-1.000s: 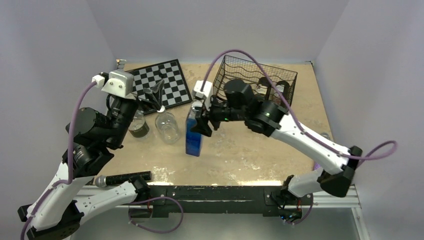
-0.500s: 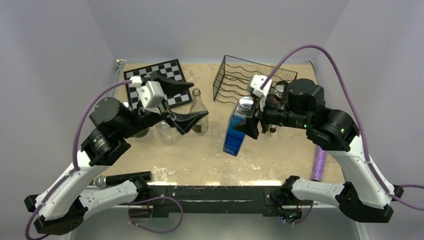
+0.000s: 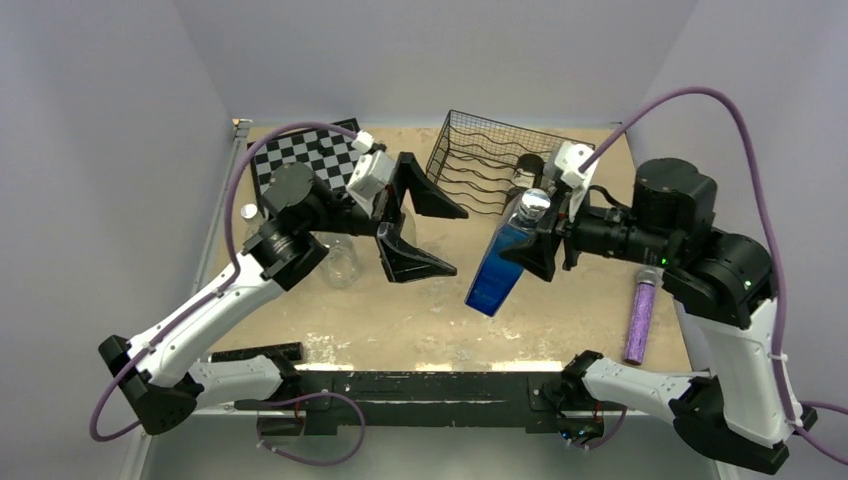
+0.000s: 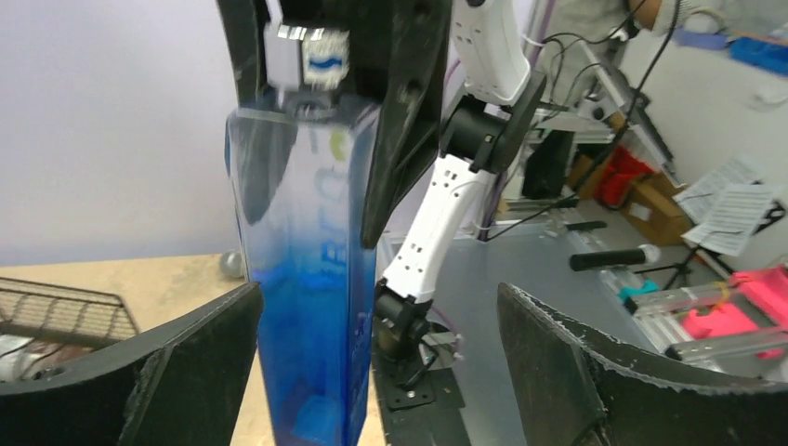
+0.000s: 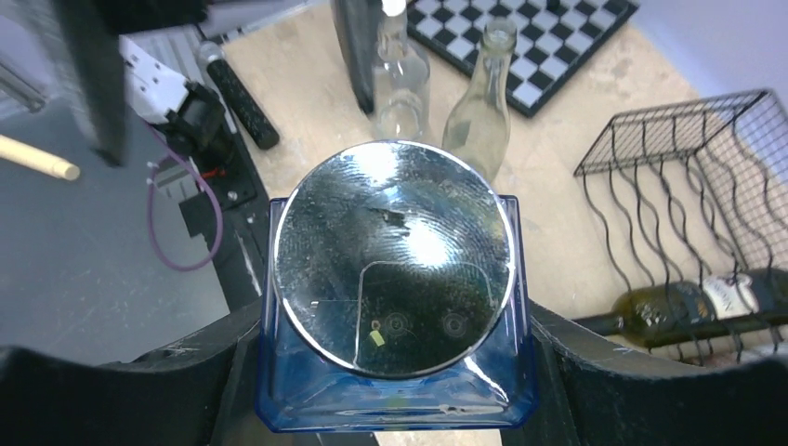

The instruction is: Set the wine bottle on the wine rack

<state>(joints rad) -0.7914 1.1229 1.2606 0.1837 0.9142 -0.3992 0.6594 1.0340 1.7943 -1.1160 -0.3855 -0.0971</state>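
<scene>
At the far left of the table point(image 3: 440, 320) we see the chessboard point(image 3: 305, 155) lying flat in the back corner. In front of it, beside the left arm, a clear bottle point(image 3: 340, 262) stands upright. From the right wrist camera we make out a second glass bottle point(image 5: 479, 125) next to it, its neck uncapped. The left gripper point(image 3: 460, 243) hangs over the middle of the table with its jaws spread wide and nothing between them. In its own wrist view the two fingers point(image 4: 186, 372) frame the blue bottle point(image 3: 497, 268) without touching it. This square bottle is just right of centre and tilted, with its silver cap point(image 3: 533, 205) leaning towards the right arm and its base towards the near edge. We cannot tell whether the base touches the table. The right gripper point(image 3: 538, 240) is clamped on the bottle just below the cap, one finger pressed against each side of its shoulders. The bottle is in front of the rack point(image 3: 480, 150) and not in it. The rack stands at the back, right of the chessboard, and a green bottle point(image 5: 688, 302) lies on its side across the wavy wires. At the far right, beside the right arm, a purple tube point(image 3: 640, 318) lies on the table.
</scene>
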